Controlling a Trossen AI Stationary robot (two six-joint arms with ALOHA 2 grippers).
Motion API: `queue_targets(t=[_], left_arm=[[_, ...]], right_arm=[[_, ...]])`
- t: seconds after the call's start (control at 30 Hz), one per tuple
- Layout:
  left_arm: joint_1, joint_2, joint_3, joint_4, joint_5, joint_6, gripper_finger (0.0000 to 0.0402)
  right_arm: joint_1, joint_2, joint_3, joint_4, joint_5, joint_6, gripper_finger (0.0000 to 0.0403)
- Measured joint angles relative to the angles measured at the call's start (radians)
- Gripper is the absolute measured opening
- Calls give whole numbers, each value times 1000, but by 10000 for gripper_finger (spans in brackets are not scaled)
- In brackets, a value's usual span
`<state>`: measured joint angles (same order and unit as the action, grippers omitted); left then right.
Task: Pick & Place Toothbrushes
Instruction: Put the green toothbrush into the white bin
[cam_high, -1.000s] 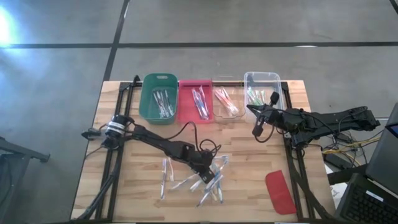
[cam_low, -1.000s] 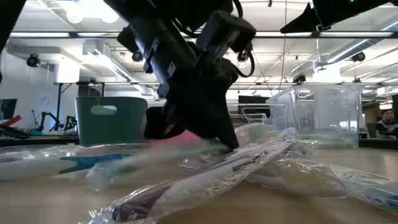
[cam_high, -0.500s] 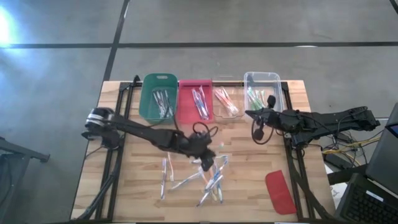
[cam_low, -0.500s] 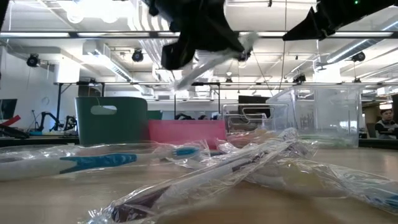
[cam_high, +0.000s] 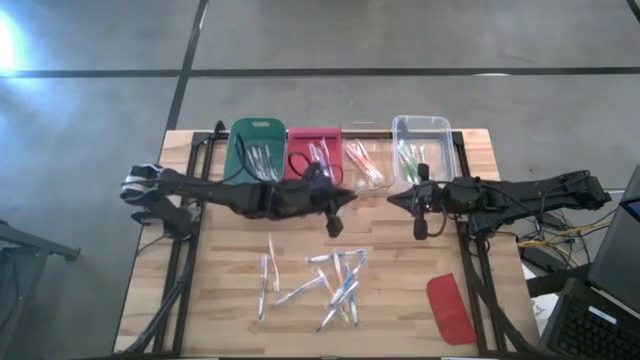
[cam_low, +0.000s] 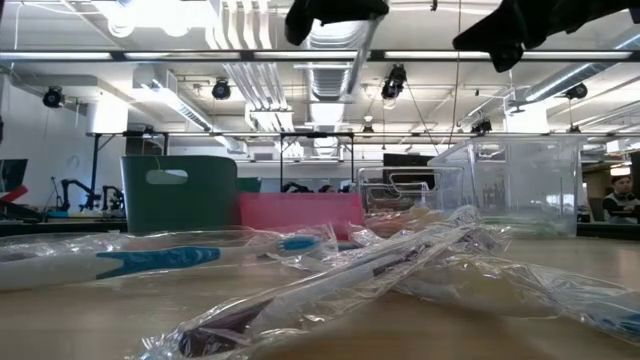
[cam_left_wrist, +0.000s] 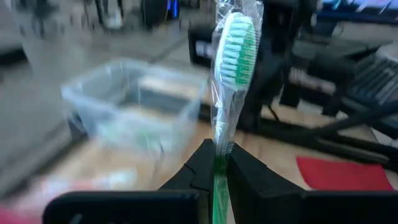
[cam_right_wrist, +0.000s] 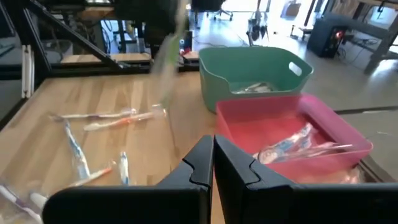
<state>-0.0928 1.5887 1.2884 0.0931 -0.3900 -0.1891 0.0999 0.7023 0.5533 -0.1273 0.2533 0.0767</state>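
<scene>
So the left gripper (cam_high: 335, 212) has swung up off the pile since a moment ago and now hangs in front of the bins, carrying a green toothbrush (cam_left_wrist: 229, 93) it wasn't clear of the table with before. Its jaws are pinched narrow on the handle; the brush stands upright between them, bristle head up, still in crinkly clear wrap.

The surface is a pale wooden slat table (cam_high: 215, 290) on a grey concrete floor, with a big workshop room of ceiling ducts and lights behind.

Along the far edge sit a green bin (cam_high: 254, 153), a pink bin (cam_high: 312, 160), and two clear plastic tubs (cam_high: 422, 130), each with brushes inside. The loose toothbrushes (cam_high: 322, 283) lie scattered mid-table, pointing every which way. A flat red lid (cam_high: 450, 307) sits near the right corner.

The right gripper (cam_high: 419, 227) hovers by the clear tubs, fingers closed on nothing.
</scene>
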Motion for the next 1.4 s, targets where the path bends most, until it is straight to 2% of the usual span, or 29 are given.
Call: queue_targets(t=[0.17,0.37,0.57,0.8,1.0,1.2,1.4], left_arm=[[65,0,0,144,87,133,26],[139,0,0,240,312,183,26],[177,0,-1,283,442,271,26],[196,1,-1,332,466,292,26],[196,1,-1,345,507,294,26],[197,1,0,350,507,295,26],[197,1,0,350,507,295,26]], right_arm=[[1,23,0,57,-1,3,26],[2,59,0,161,-1,8,80],[1,120,0,313,8,-30,132],[-5,237,0,536,15,-125,172],[-23,323,0,674,65,-159,191],[-39,384,36,698,62,-156,199],[-39,448,88,695,59,-157,183]])
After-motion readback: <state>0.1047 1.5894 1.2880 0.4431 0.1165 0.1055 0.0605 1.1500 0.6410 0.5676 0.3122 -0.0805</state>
